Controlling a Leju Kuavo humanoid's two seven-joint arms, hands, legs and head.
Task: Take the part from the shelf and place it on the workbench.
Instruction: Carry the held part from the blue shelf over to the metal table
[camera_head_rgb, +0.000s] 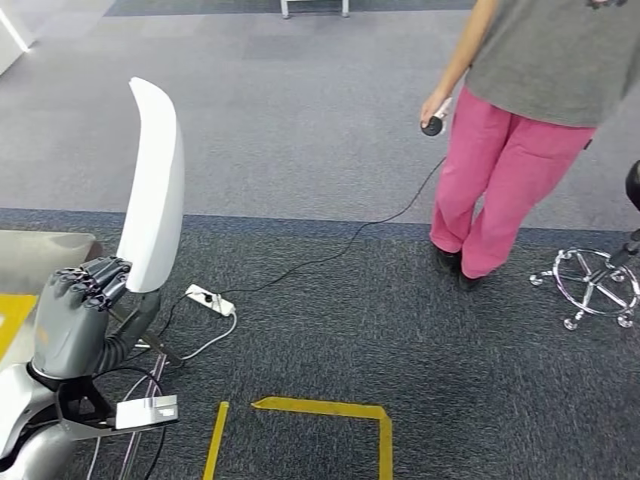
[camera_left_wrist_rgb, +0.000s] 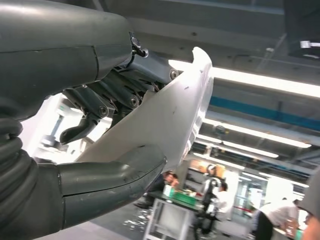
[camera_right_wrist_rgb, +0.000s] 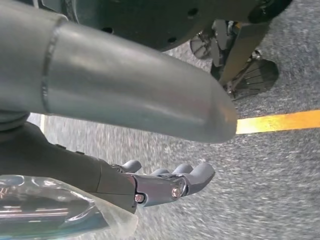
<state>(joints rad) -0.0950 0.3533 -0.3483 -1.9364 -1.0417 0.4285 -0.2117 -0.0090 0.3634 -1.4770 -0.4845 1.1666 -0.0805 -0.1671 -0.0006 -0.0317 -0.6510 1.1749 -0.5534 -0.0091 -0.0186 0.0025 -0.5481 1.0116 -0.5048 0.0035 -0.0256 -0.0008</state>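
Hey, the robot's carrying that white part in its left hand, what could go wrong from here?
1. The white part stands tall above the left hand, which grips only its lower end; a jolt while walking could tip it or work it loose.
2. A power strip and its black cable lie on the carpet just ahead, a possible trip or snag.
3. A person stands nearby, next to a chair base; a swinging part might strike them.

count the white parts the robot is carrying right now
1: a long curved white part, held upright in the left hand, also seen against that hand's fingers in the left wrist view. The right hand hangs open over the carpet, holding nothing.
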